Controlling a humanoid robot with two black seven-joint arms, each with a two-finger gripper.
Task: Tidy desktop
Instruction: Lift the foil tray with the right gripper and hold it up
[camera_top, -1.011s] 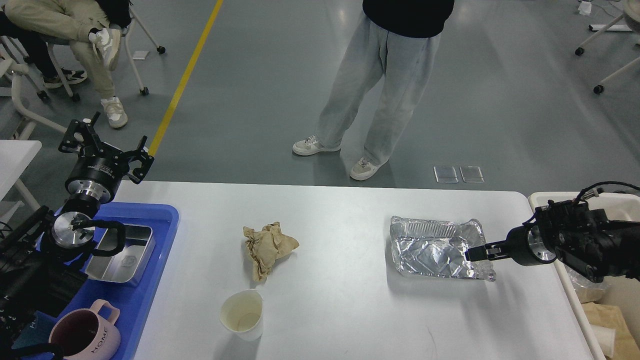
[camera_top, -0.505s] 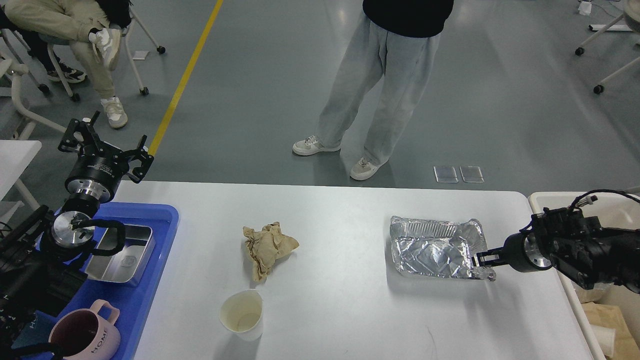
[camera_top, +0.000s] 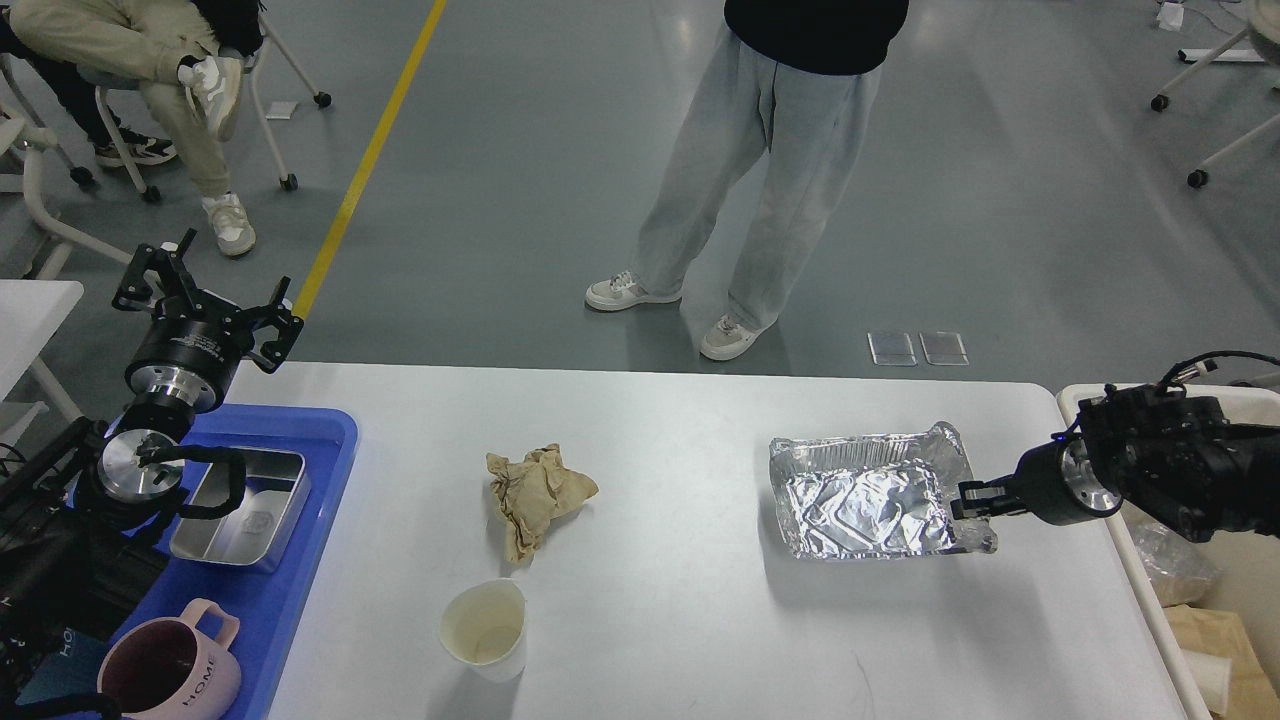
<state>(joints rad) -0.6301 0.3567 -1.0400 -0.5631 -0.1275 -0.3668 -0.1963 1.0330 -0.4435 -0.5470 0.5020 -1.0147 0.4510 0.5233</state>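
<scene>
1. At about 9 o'clock, the left gripper (camera_top: 205, 300) hangs over the table's far left corner with its black prongs spread wide and nothing between them.
2. Below it, at 8 o'clock, a glossy blue tray (camera_top: 310, 450) holds a square brushed-steel container (camera_top: 240, 507) and a matte pink mug (camera_top: 170, 668) with a looped handle; these look already sorted.
3. The desktop (camera_top: 680, 640) is a smooth white slab with rounded corners that fills the lower middle of the view, from the tray across to the bin.
4. Three loose things lie on it, so my judgement is that the tidying is partly done and the rubbish is left.
5. Near the centre sits a crumpled brown paper wad (camera_top: 535, 495), soft and creased.
6. At 6 o'clock of the wad, just apart from it, stands a cream paper cup (camera_top: 485, 628), upright and seemingly empty.
7. Toward 3 o'clock lies a shallow rectangular foil tray (camera_top: 870, 495), shiny, thin and badly wrinkled, with a ribbed far wall.
8. The right gripper (camera_top: 972, 498) has its fingers closed onto the foil tray's right rim, pinching that edge.
9. At 4 o'clock, an off-white bin (camera_top: 1075, 400) stands against the table's right end, with crumpled clear plastic and brown paper already inside.
</scene>
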